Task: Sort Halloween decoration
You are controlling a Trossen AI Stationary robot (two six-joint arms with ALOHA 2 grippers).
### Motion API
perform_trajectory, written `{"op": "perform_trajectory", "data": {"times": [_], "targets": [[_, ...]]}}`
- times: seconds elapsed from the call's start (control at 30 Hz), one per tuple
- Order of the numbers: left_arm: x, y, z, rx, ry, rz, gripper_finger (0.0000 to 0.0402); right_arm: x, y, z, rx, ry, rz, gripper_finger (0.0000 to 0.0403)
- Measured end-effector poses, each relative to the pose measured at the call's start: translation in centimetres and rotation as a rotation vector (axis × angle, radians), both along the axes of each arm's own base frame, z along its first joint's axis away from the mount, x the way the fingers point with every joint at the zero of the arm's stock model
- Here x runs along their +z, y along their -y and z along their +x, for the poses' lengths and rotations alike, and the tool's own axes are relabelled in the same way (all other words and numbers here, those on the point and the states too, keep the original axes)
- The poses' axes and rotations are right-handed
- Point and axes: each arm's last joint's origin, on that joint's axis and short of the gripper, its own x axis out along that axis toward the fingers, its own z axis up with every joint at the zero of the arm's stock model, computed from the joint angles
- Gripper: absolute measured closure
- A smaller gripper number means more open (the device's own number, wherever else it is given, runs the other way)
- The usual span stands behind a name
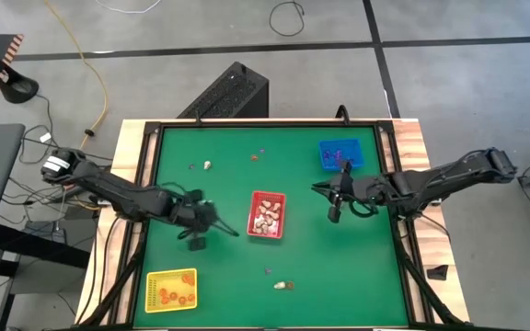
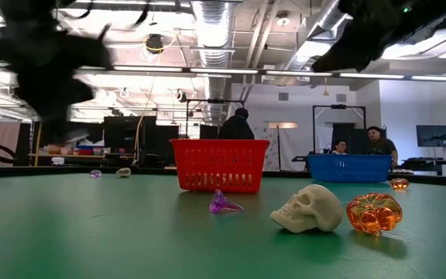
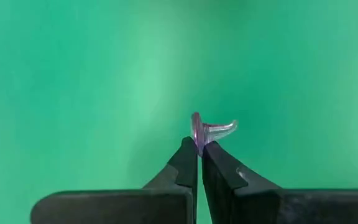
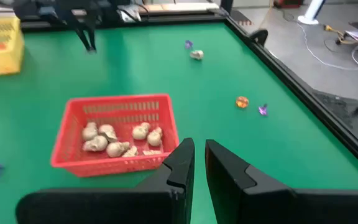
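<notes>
The left gripper [image 3: 199,149] is pinched tight on a purple trinket [image 3: 209,130] above the green table [image 3: 73,93].

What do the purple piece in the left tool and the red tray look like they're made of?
Purple piece: likely clear tinted plastic; light passes through it, glossy. Red tray: probably moulded plastic, with slotted lattice walls you can see through.

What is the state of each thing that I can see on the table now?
Left end effector: shut on a purple trinket, above the green table.
Right end effector: nearly closed, empty, between the red and blue trays.
Red tray: holds cream skulls.
Yellow tray: holds orange pieces.
Blue tray: holds purple pieces.
Loose skull: on the table beside an orange pumpkin.
</notes>
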Motion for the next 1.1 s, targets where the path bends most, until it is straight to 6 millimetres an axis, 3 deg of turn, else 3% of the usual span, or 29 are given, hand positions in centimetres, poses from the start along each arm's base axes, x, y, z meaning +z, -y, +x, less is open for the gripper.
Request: {"op": "perform_trajectory", "data": {"times": [0.17,0.3,0.37,0.57,0.8,0.97,1.1], "targets": [[1.7,-1.7,4.9,-0.034,0.521,0.080,0.0401,1.3,-0.4,-1.5,0.034,0.069,0.014,0.0333],[2.0,-4.7,8.9,-0.021,0.794,0.137,0.0401,2.1,-0.6,-2.4,0.058,0.120,0.025,0.0333],[1.1,-6.6,11.3,-0.007,0.856,0.126,0.0401,2.4,-0.8,-2.5,0.053,0.146,0.024,0.0333],[-3.0,-13.3,19.9,0.141,0.880,0.080,0.0401,3.0,-1.1,-2.9,0.020,0.198,-0.013,0.0333],[-4.5,-20.1,28.7,0.253,0.827,0.008,0.0401,3.4,-1.3,-3.8,-0.033,0.212,-0.072,0.0333],[-3.9,-22.4,32.8,0.222,0.771,0.002,0.0401,3.1,-1.5,-5.2,-0.105,0.164,-0.134,0.0333],[-3.0,-23.0,34.3,0.227,0.759,0.034,0.0401,3.0,-1.6,-5.7,-0.121,0.151,-0.151,0.0333]]}}
